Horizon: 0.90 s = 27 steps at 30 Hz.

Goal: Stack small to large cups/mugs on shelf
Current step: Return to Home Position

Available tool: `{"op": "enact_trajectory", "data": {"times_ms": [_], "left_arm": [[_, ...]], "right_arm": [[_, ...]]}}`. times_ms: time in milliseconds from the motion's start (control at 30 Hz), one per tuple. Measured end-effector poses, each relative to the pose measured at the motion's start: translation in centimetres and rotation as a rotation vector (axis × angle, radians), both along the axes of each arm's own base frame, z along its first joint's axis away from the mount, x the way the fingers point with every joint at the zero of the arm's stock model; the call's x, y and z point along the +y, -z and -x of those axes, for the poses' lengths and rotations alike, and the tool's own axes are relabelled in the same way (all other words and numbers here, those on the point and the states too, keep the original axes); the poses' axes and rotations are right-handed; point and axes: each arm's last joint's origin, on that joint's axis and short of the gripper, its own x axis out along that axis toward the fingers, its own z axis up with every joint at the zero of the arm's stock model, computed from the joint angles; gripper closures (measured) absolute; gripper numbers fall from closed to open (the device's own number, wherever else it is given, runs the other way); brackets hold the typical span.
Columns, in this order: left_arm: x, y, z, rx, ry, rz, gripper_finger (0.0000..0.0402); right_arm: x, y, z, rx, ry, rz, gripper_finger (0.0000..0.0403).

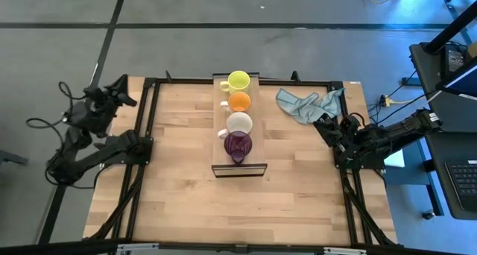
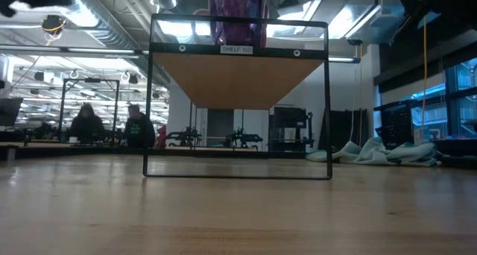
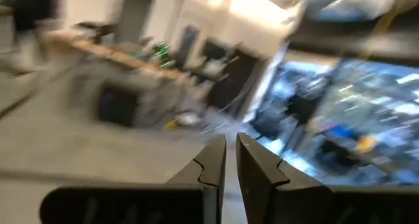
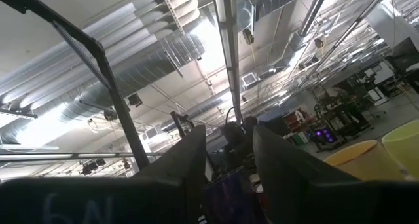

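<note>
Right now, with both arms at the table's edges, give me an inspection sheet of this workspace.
Surface: wooden table, no spills seen.
Job's things: yellow mug, orange mug, white mug and purple mug upright in one row on the shelf.
Clutter: blue-grey cloth crumpled right of the shelf.
Grippers: left gripper nearly shut, empty; right gripper open, empty.
Cables: cable loops hanging from the left arm off the table's left edge.
Surroundings: two people seated far behind; a desk at right.

On my matt pale-wood table [image 1: 186,203]: smooth mugs [image 1: 239,124], light-wood shelf [image 1: 257,121] with dark metal frame, soft crumpled cloth [image 1: 307,106].
</note>
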Motion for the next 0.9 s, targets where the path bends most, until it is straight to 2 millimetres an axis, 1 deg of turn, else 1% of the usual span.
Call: {"op": "enact_trajectory", "data": {"times_ms": [100,200,300,367,500,633,833,900], "left_arm": [[0.6,0.2,-1.5,-0.036,0.125,-0.107,0.0371],[1.1,0.6,-2.9,-0.133,0.234,-0.261,0.0371],[1.6,1.9,-4.1,-0.193,0.31,-0.316,0.0371],[1.9,2.7,-4.5,-0.241,0.335,-0.31,0.0371],[2.7,5.3,-5.8,-0.26,0.37,-0.217,0.0371],[3.1,7.1,-6.5,-0.285,0.385,-0.214,0.0371],[3.8,10.4,-7.5,-0.315,0.414,-0.111,0.0371],[3.9,11.3,-7.7,-0.342,0.433,-0.109,0.0371]], "right_arm": [[0.0,0.0,0.0,0.001,0.002,0.004,0.0273],[0.0,0.0,0.0,0.001,0.002,0.003,0.0273],[0.0,0.0,0.0,0.0,-0.001,0.0,0.0273],[0.0,0.0,0.0,0.0,-0.002,-0.001,0.0273],[0.0,0.0,0.0,-0.002,-0.002,-0.003,0.0273],[0.0,0.0,0.0,-0.005,-0.003,-0.004,0.0273],[0.0,0.0,0.0,-0.005,-0.002,-0.003,0.0273],[0.0,0.0,0.0,-0.004,0.0,0.0,0.0273]]}}
